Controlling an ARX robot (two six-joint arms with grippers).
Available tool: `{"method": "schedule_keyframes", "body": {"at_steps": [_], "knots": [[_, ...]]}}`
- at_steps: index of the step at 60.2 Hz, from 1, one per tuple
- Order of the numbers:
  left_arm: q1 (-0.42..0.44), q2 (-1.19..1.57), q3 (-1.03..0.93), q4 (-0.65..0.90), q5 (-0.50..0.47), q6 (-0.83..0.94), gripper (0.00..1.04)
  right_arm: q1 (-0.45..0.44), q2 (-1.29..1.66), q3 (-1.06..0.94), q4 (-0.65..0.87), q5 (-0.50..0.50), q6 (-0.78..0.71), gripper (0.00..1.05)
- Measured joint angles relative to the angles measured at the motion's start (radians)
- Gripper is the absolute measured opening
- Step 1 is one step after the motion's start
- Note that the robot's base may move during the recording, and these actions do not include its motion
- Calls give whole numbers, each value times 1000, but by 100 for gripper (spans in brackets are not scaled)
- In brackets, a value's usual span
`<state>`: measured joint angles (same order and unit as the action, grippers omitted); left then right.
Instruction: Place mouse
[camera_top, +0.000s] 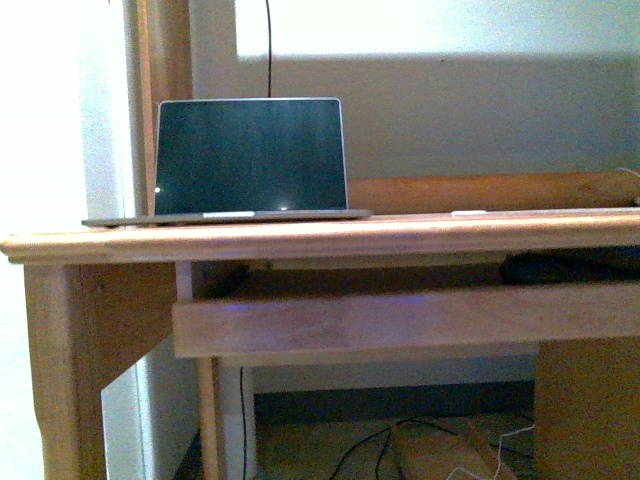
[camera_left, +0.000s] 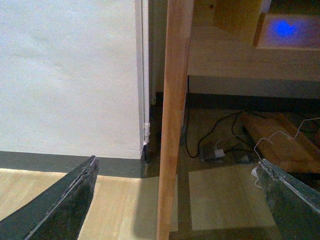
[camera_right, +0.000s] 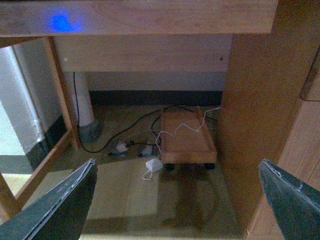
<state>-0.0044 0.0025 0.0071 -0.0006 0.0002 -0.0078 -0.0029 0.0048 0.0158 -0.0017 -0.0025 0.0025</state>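
No dark grey mouse shows in any view. Neither arm shows in the front view. My left gripper (camera_left: 176, 164) is open and empty, low down by the wooden desk's left leg (camera_left: 172, 115), which stands between its fingers (camera_left: 60, 205) in the picture. My right gripper (camera_right: 177, 164) is open and empty, facing the floor under the desk. An open laptop (camera_top: 248, 158) with a dark screen stands on the desk top (camera_top: 400, 235) at the left.
A small white flat thing (camera_top: 468, 212) lies on the desk to the right of the laptop. A dark shape (camera_top: 570, 266) sits under the desk top at right. Cables, a white adapter (camera_right: 154, 165) and a wheeled wooden board (camera_right: 186, 137) lie on the floor.
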Motion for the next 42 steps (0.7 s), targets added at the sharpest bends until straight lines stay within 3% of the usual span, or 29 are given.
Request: {"method": "schedule_keyframes", "body": {"at_steps": [29, 31, 34, 39, 42], "knots": [[0, 0, 0, 0, 0, 0, 97, 0, 0, 0, 0, 0, 0, 97], [10, 10, 4, -13, 39, -18, 97, 0, 0, 0, 0, 0, 0, 97], [63, 148, 54, -74, 291, -90, 97, 0, 0, 0, 0, -1, 0, 97], [62, 375, 71, 55, 409, -50, 97, 1, 0, 0, 0, 0, 0, 97], [62, 510, 89, 154, 412, 2, 97, 1, 0, 0, 0, 0, 0, 97]]}}
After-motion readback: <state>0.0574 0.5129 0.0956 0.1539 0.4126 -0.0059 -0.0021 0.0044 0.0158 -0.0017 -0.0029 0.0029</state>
